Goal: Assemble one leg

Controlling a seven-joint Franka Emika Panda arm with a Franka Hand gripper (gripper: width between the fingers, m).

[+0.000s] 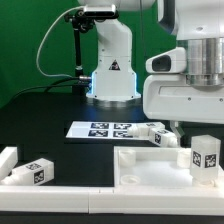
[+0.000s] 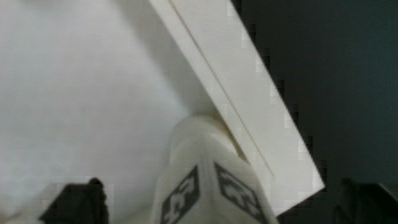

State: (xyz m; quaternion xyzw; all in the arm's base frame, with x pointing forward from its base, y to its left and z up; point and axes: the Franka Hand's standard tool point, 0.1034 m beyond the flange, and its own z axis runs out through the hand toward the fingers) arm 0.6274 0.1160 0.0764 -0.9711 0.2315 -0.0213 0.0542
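A leg (image 1: pixel 205 156) with a black-and-white tag stands upright on the right end of the wide white panel (image 1: pixel 150 165). My gripper (image 1: pixel 192 128) hangs right over it. In the wrist view the leg (image 2: pixel 210 175) rises between my two dark fingertips (image 2: pixel 75 205), with a gap showing on each side, so the jaws stand open around it. It stands on the panel (image 2: pixel 89 90) close to the raised rim (image 2: pixel 222 80). The foot of the leg is visible.
One more leg lies at the exterior view's left front. Another leg (image 1: pixel 158 133) lies beside the marker board (image 1: pixel 105 129) in the middle. The robot base (image 1: pixel 112 75) stands at the back.
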